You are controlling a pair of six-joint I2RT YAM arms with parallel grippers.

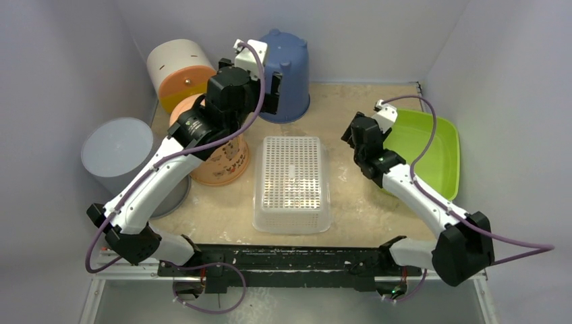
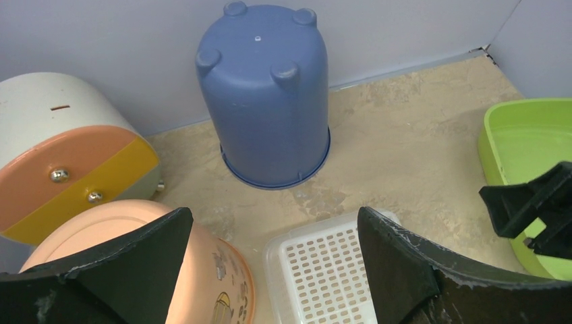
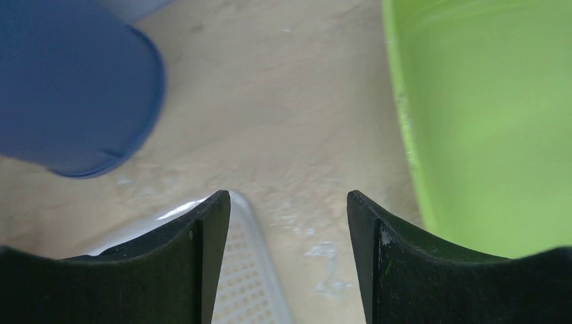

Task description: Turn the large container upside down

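Top view, count: six containers, one of each kind, and two arms.
Top view, task thing: the white basket [image 1: 291, 182] lies mid-table between the arms, perforated base up and rim down.
Top view, back row: blue bucket [image 1: 287, 67] standing feet up; beside it a white-and-orange drum [image 1: 179, 71] on its side.
Top view, sides: grey cylinder [image 1: 118, 152] on the left, green tub [image 1: 438, 152] on the right.
Top view, in the way: the left arm crosses the peach pot [image 1: 219, 158] and hides part of it; the right arm overlaps the tub's near corner.
Top view, pincers: left gripper [image 1: 268, 91] is raised by the bucket; right gripper [image 1: 351, 135] sits between basket and tub.
Left wrist: left gripper [image 2: 273, 223] is spread wide and grasps nothing; one bucket [image 2: 266, 101] lies ahead and a basket corner [image 2: 324, 270] below.
Right wrist: right gripper [image 3: 289, 202] is released and empty over bare table [image 3: 283, 88], with the basket corner [image 3: 243, 270] under its left finger.
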